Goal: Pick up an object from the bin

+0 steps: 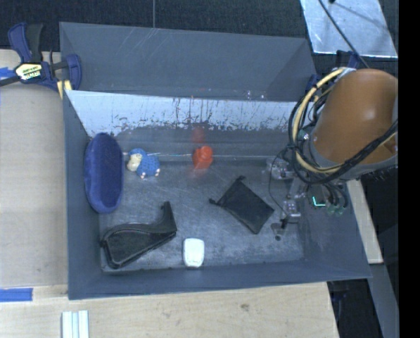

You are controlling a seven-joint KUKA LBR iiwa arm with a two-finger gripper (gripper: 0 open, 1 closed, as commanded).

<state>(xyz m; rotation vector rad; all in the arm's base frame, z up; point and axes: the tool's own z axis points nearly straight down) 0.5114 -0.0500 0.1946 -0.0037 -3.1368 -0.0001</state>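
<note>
Camera view: what lies nearest the jaws?

— I see a flat black pad (245, 204) just to their left; whether they stand wide or narrow I cannot tell. Farther left lie a white block (193, 251), a black pouch (136, 241) and a blue oval case (103, 172).

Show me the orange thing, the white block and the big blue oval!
orange thing (202, 156), camera view, its middle.
white block (193, 251), camera view, its top face.
big blue oval (103, 171), camera view, its middle.
</note>
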